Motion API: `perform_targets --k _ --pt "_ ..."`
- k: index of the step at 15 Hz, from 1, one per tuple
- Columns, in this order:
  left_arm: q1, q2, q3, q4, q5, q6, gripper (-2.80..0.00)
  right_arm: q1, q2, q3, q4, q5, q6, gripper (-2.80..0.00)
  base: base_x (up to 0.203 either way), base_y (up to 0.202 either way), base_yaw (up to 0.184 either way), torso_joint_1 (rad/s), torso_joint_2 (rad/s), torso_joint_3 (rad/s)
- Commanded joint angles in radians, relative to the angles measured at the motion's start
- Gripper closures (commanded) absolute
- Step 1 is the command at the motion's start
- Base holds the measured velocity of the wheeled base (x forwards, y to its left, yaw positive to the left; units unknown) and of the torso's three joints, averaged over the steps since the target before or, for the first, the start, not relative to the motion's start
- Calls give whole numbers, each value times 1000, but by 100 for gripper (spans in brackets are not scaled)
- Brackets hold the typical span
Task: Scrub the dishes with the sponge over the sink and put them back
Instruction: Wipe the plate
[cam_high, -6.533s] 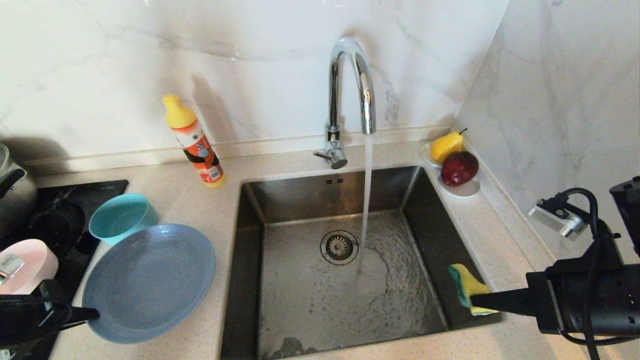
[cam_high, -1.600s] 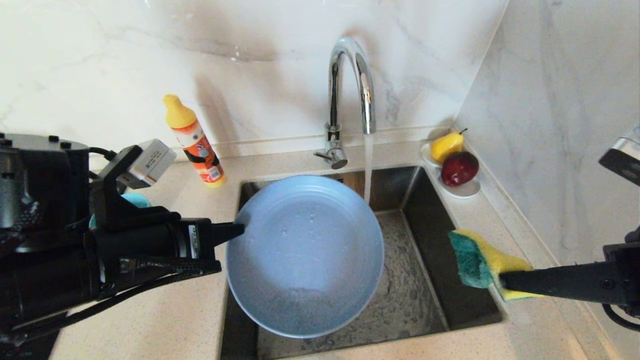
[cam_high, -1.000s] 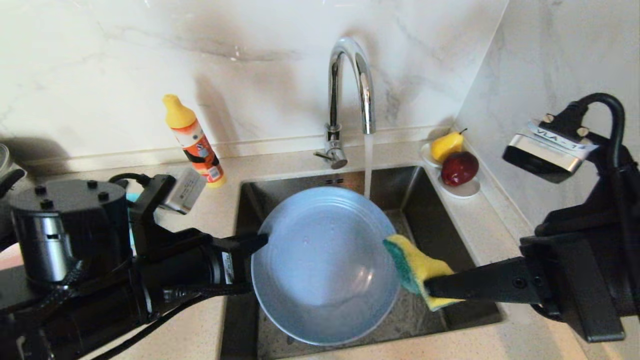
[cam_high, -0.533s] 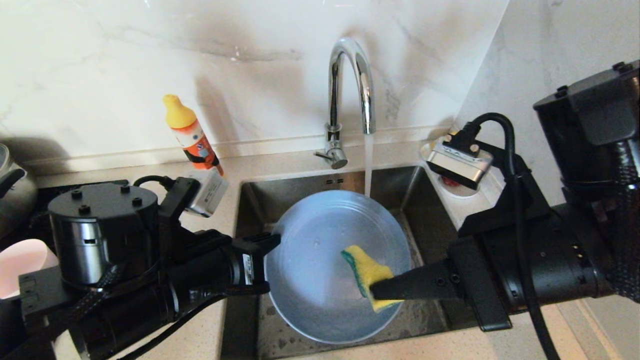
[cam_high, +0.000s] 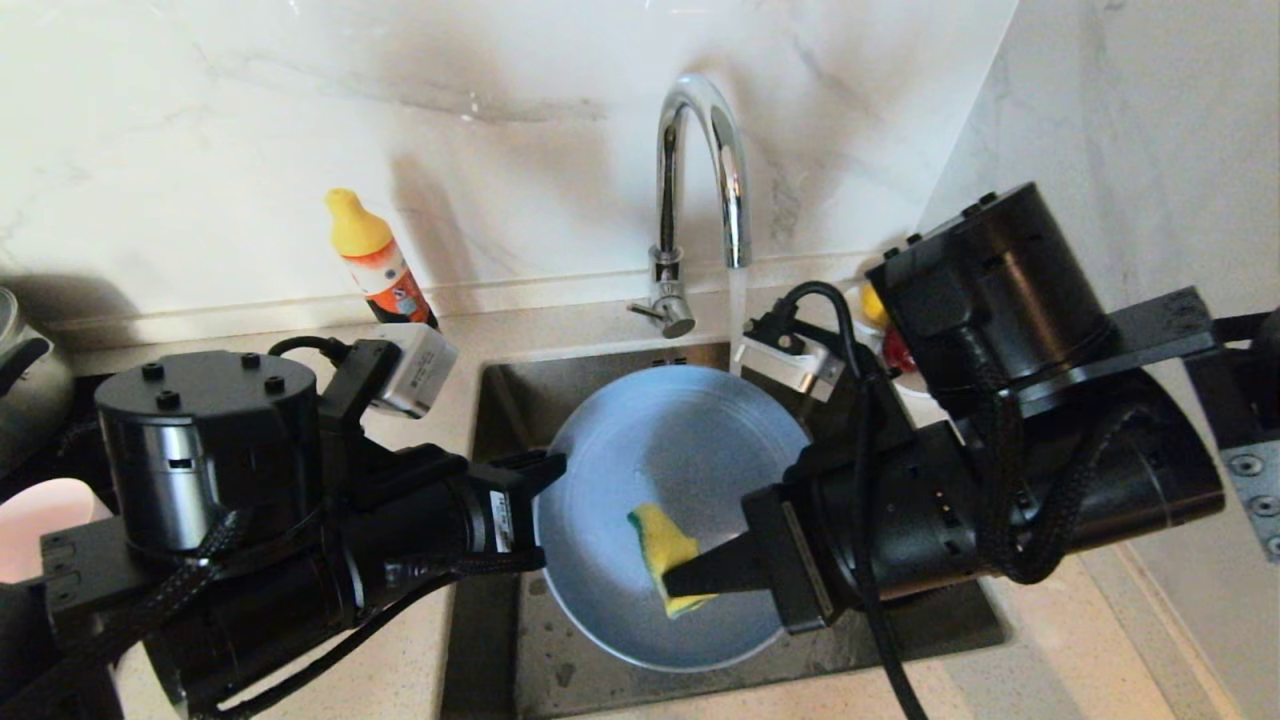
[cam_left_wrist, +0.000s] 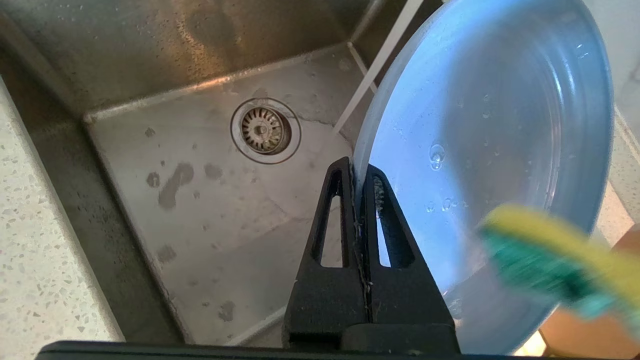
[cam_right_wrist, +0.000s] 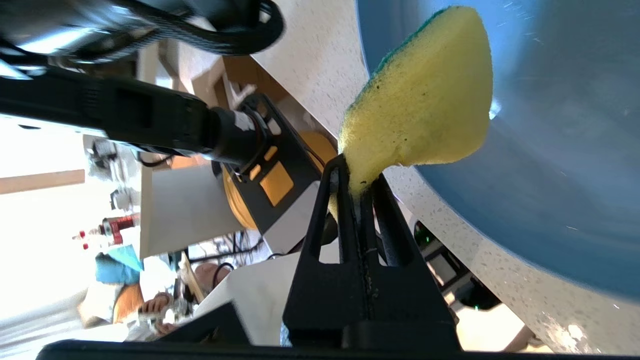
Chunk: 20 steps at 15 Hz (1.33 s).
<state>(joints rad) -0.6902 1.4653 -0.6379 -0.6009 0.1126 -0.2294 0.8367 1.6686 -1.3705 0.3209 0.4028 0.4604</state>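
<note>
The grey-blue plate (cam_high: 650, 440) hangs tilted over the sink (cam_high: 500, 400), wet with droplets. My left gripper (cam_high: 548, 470) is shut on its left rim; the left wrist view shows the rim (cam_left_wrist: 357, 170) pinched between the two fingers. My right gripper (cam_high: 682, 580) is shut on the yellow sponge (cam_high: 660, 540), which lies against the plate's inner face, near its lower middle. In the right wrist view the sponge (cam_right_wrist: 425, 110) sticks out from the fingertips onto the plate (cam_right_wrist: 550, 100). The pale pink bowl (cam_high: 40, 520) stands at the far left. The teal bowl is hidden behind my left arm.
Water runs from the chrome tap (cam_high: 700, 170) just past the plate's far edge. The drain strainer (cam_left_wrist: 265, 130) lies below in the basin. An orange bottle with a yellow cap (cam_high: 375, 260) stands behind my left arm. My right arm hides most of the fruit saucer.
My right arm has swung the sponge leftward from the plate's right rim onto its inner face. The left gripper has carried the plate well to the right.
</note>
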Motion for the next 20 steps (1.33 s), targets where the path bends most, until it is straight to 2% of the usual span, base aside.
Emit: perform_targets --k 1,4,13,20 --pt "0 3 2 -4 1 -5 0 12 74 -29 9 -1 4 0 0 0 0 0 0 0" --pt "0 4 12 -4 -1 -10 0 19 121 -80 11 -24 4 0 0 0 0 0 0 0" --pt "0 -12 40 -4 -2 -19 0 2 160 -170 6 -27 5 0 0 0 0 0 0 0" --pt "0 -57 44 -2 -2 -25 0 -109 117 -159 12 -27 2 0 0 0 0 0 0 0"
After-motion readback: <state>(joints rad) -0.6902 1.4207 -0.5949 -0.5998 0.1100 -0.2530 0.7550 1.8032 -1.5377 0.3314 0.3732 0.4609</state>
